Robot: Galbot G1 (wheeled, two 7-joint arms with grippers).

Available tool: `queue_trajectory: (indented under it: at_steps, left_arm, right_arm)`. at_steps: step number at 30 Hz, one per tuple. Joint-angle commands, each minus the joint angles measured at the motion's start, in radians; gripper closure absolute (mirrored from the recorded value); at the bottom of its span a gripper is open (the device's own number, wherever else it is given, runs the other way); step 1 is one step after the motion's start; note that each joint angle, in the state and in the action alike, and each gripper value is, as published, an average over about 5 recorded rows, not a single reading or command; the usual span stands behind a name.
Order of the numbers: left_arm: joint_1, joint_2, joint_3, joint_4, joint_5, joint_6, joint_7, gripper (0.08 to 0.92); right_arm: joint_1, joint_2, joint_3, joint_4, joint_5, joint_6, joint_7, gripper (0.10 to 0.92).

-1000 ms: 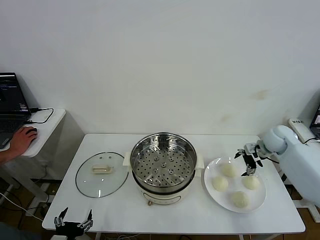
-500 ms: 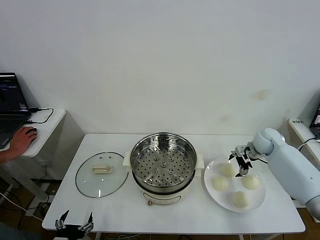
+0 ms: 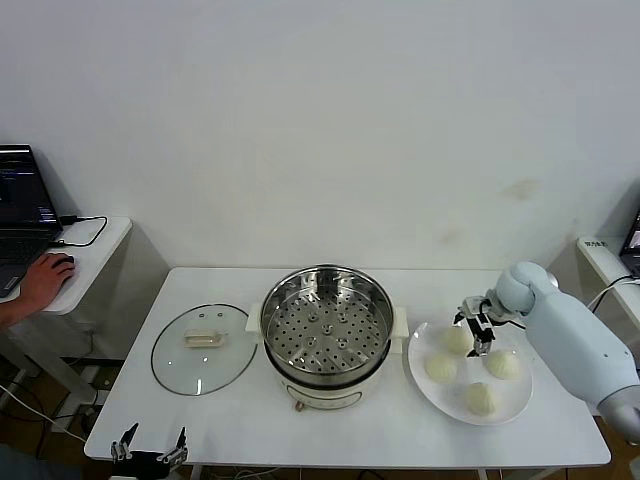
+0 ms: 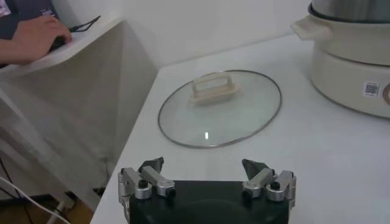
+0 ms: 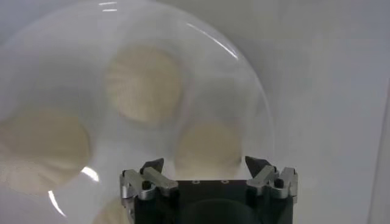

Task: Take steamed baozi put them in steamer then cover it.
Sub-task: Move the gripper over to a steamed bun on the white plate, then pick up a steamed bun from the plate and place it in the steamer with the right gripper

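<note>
Still untouched, four buns sit on a white plate [image 3: 428,400] at the right end of the table [image 3: 230,420] — the back bun [image 3: 456,339], a left bun [image 3: 440,367], a right bun [image 3: 503,365] and a front bun [image 3: 481,399], spaced apart so each can be taken singly. We have our right gripper [image 3: 477,330] hanging directly over the back bun, fingers pointed down and spread to either side of it; from the wrist camera the fingers [image 5: 150,173] stand apart with a bun [image 5: 208,149] just beyond them, and nothing is pinched yet. We judge this the approach for the first pick, the back bun being the natural start.

Just beside the plate, mid-table, the steamer [image 3: 326,335] stands open, its perforated tray bare — ready to receive what we lift across. Its glass lid [image 3: 204,347] lies flat on the table to the steamer's left, handle up, parked clear of the loading path and within reach of our other arm for the final step.

Our left gripper [image 3: 148,452] waits low at the table's front-left corner, fingers spread and holding nothing, the lid [image 4: 219,108] in plain sight of its wrist camera. Off to the far left, a person's hand [image 3: 42,281] rests on a mouse at a side desk [image 3: 95,250] beside a laptop [image 3: 22,205].
</note>
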Motion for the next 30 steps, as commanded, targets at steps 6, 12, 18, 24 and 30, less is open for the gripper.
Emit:
queue_trajectory:
  at_steps: [6, 12, 18, 24, 30]
  left_arm:
    - [-0.003, -0.001, 0.005, 0.004, 0.007, -0.002, 0.000, 0.177]
    - [-0.002, -0.002, 0.007, 0.004, 0.009, -0.003, 0.000, 0.177]
    - [-0.003, -0.005, 0.013, 0.004, 0.012, -0.005, -0.005, 0.177]
    - [-0.011, -0.006, 0.019, 0.005, 0.012, -0.007, -0.007, 0.177]
    - [-0.011, 0.000, 0.013, -0.016, 0.009, -0.007, -0.007, 0.177]
  right_arm:
    - [0.004, 0.009, -0.005, -0.021, 0.000, 0.000, 0.026, 0.353]
    - [0.007, 0.002, -0.003, -0.017, 0.012, -0.001, 0.025, 0.383]
    - [0.029, -0.033, -0.012, 0.026, 0.080, -0.015, 0.002, 0.413]
    - [0.113, -0.084, -0.064, 0.097, 0.182, -0.037, -0.032, 0.415]
    - [0.365, -0.099, -0.229, 0.141, 0.365, -0.071, -0.089, 0.407]
